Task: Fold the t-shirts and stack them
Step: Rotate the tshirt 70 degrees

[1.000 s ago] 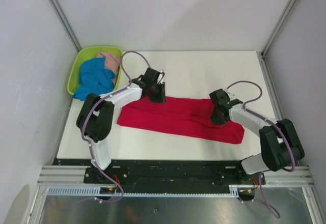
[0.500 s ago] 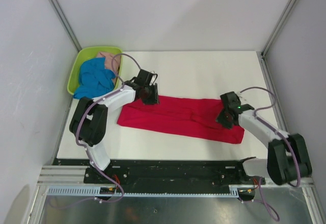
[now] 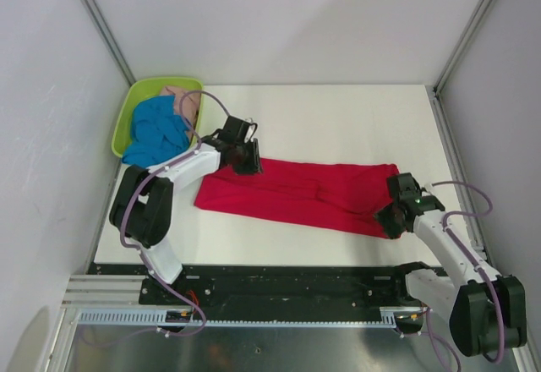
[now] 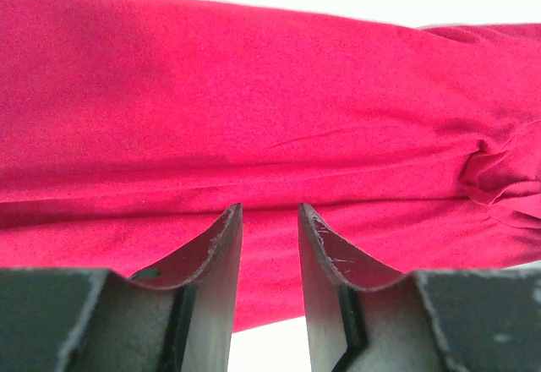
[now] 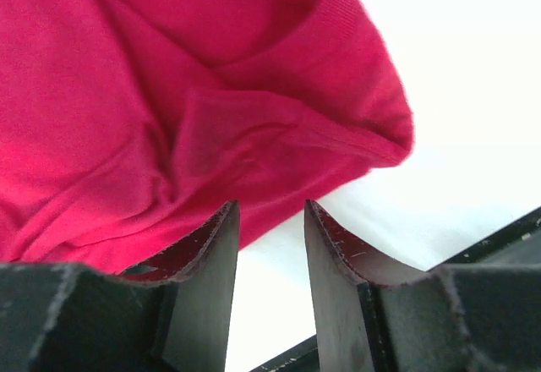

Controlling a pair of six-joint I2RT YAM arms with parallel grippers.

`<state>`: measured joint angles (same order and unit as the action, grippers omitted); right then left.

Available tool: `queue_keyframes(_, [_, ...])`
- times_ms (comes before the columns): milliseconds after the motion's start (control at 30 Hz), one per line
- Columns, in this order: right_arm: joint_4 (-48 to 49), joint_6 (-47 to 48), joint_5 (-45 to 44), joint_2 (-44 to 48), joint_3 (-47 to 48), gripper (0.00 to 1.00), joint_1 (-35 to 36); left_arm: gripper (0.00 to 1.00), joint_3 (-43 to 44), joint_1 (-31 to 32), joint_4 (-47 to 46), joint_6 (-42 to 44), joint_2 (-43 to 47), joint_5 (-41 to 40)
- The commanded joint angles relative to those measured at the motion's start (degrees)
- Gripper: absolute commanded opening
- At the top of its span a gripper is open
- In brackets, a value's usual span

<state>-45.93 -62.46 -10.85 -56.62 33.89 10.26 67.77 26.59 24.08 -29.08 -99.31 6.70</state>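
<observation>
The red t-shirt (image 3: 300,193) lies folded into a long band across the middle of the white table (image 3: 338,118). My left gripper (image 3: 247,166) is open and empty over the band's far left corner; in the left wrist view the red cloth (image 4: 254,118) fills the view past the gripper (image 4: 269,211). My right gripper (image 3: 390,220) is open and empty at the band's near right corner; in the right wrist view the cloth's corner (image 5: 254,110) lies just ahead of the gripper (image 5: 270,207). The blue t-shirt (image 3: 156,131) and the pink t-shirt (image 3: 183,101) lie bunched in the basket.
The lime-green basket (image 3: 127,114) stands at the table's far left corner. Grey walls close in both sides and the back. The table's near edge (image 5: 473,254) shows as a dark strip in the right wrist view.
My right gripper has moved right and toward me, from the middle of the band's right part to its near right corner. My left gripper has shifted slightly left along the far edge.
</observation>
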Motion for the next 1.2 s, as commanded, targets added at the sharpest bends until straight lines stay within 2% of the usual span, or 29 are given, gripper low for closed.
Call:
queue_keyframes(0, [1.0, -6.5, 2.1, 0.1, -4.2, 0.41, -1.5, 0.37, -1.1, -0.3, -1.2, -0.7, 3.8, 1.0])
queue_keyframes(200, [5.8, -9.6, 4.4, -0.5, -9.5, 0.42, -3.4, 0.37, -1.8, -0.6, -1.2, -0.2, 4.5, 1.0])
queue_keyframes(367, [9.7, -7.9, 5.0, -2.9, -10.8, 0.42, -7.8, 0.37, -1.9, -0.9, -1.1, -0.1, 4.5, 1.1])
queue_keyframes(567, [16.8, -3.8, 3.7, -12.2, -6.8, 0.41, -14.3, 0.38, -1.6, -1.4, -1.1, 0.0, 4.5, 1.2])
queue_keyframes(700, [22.1, -1.1, 1.9, -23.2, 0.8, 0.41, -15.0, 0.38, -1.5, -2.2, -1.1, 0.0, 4.3, 1.7])
queue_keyframes(867, [24.1, 4.0, 2.0, -40.4, 15.2, 0.41, -15.0, 0.38, -2.7, -2.4, -1.1, 0.4, 4.3, 2.1])
queue_keyframes(1167, [17.8, 15.5, 0.7, -61.5, 42.2, 0.4, -13.0, 0.37, -7.5, -1.2, -1.1, 0.4, 4.8, 1.8])
